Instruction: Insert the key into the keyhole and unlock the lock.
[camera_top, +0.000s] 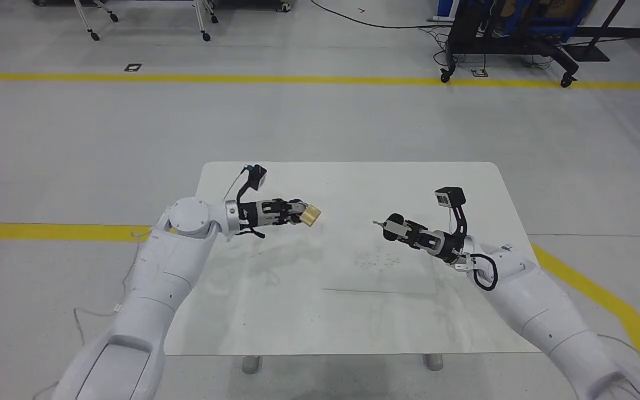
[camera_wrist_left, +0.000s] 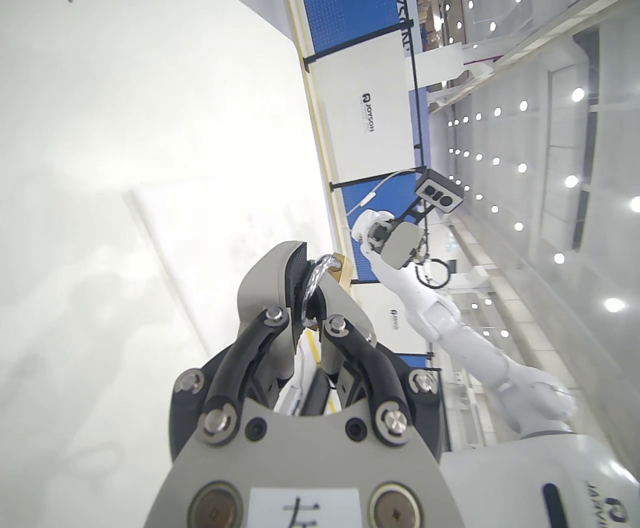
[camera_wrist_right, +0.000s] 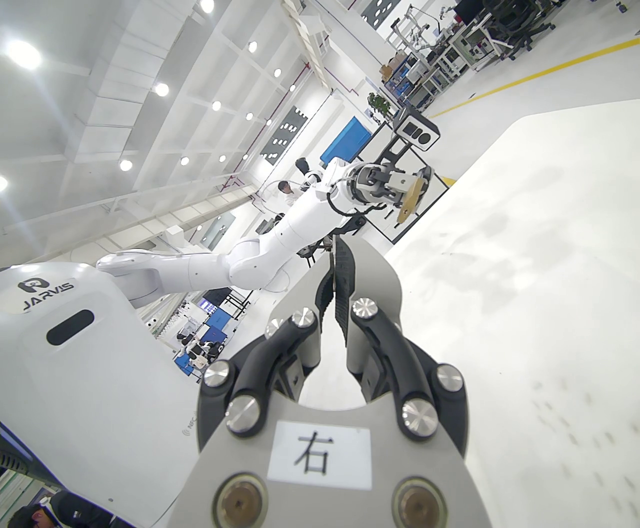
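Currently one lock, left end effector; one key, right end effector.

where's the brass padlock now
Top view: the brass padlock is in the left gripper over the white table's left side, opposite the right gripper's small metal key.

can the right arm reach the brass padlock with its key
Probably yes: only open air above the white table separates the small silver key in the right gripper from the brass padlock held by the left gripper.
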